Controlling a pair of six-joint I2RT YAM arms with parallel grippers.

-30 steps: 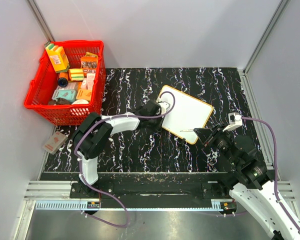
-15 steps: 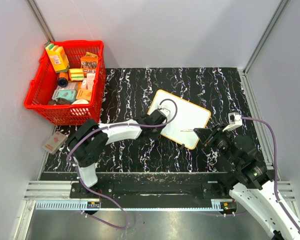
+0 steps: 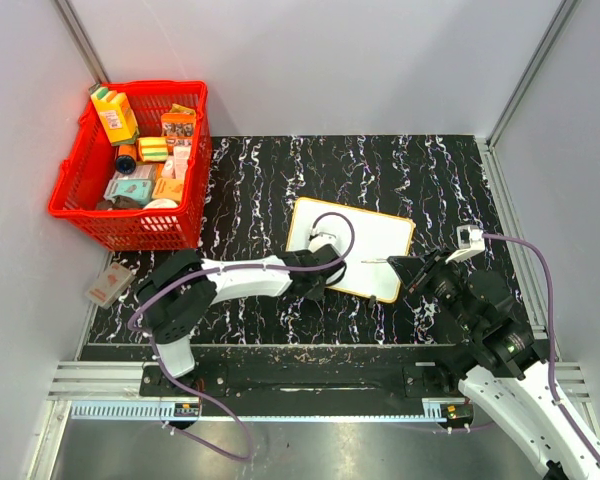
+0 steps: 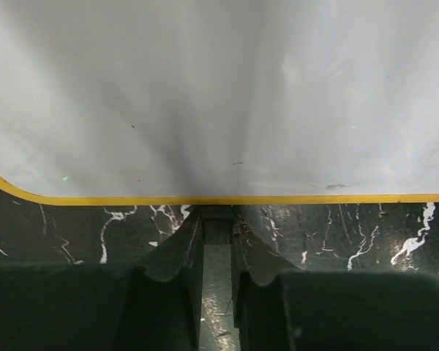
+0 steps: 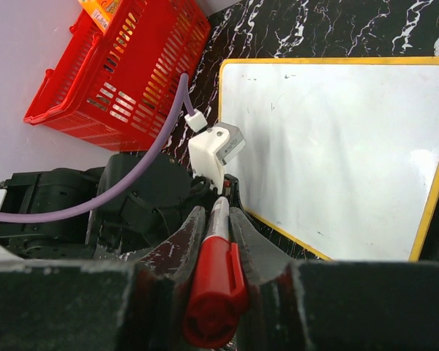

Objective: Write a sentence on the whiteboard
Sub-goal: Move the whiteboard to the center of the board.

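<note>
The whiteboard (image 3: 370, 238) lies flat on the black marbled mat, white with a yellow rim, and I see no sentence on it. My left gripper (image 3: 318, 266) is shut on its near-left edge; in the left wrist view the fingertips (image 4: 192, 219) pinch a small dark tab at the yellow rim of the board (image 4: 219, 95). My right gripper (image 3: 408, 268) is shut on a red marker (image 3: 376, 262), whose tip reaches over the board's near right part. In the right wrist view the marker (image 5: 215, 281) sits between the jaws of the gripper (image 5: 218, 213), with the board (image 5: 336, 146) ahead to the right.
A red basket (image 3: 130, 228) full of small packages stands at the far left, also in the right wrist view (image 5: 95, 95). A small flat packet (image 3: 108, 284) lies off the mat's left edge. Grey walls close in the left, back and right.
The left gripper has pulled the whiteboard toward the left and near side, turning it squarer to the table. The right arm and marker have stayed still.
</note>
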